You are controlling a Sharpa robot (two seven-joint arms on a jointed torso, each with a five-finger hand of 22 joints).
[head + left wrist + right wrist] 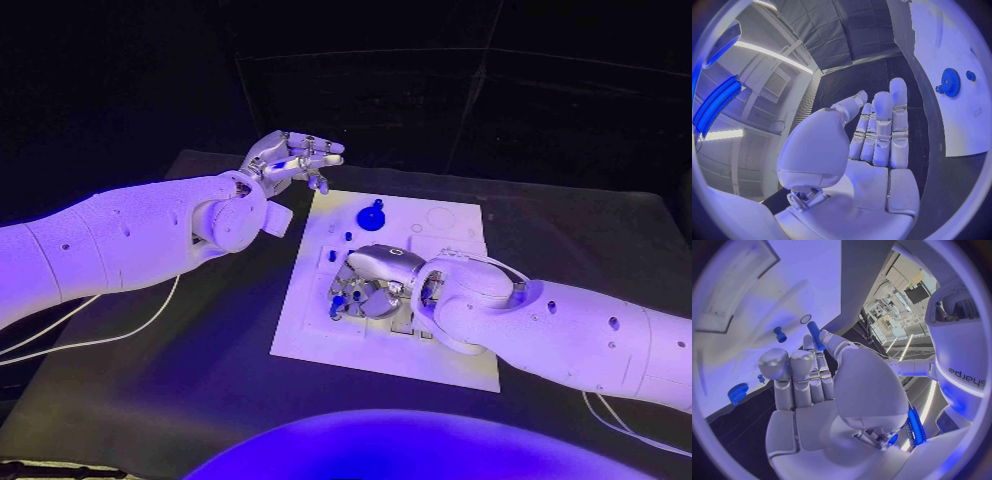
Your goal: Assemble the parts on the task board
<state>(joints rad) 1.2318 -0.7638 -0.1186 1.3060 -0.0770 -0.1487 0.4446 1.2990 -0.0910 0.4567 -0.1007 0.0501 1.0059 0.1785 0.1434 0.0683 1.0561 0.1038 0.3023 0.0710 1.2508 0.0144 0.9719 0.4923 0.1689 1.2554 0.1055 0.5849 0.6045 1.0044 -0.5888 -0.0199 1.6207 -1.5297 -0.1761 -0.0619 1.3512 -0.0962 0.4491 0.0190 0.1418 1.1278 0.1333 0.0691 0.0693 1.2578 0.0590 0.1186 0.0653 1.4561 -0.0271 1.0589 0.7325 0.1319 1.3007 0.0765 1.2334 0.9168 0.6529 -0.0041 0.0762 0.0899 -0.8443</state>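
Head view: right robot hand (378,285) covers task board (433,355); gear (372,215) beyond.

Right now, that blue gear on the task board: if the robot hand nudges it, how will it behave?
The blue gear looks like rigid moulded plastic, so probably stiff and light. It seems to lie flat on the task board, so likelier to slide than roll. Its toothed rim should give fingers purchase.
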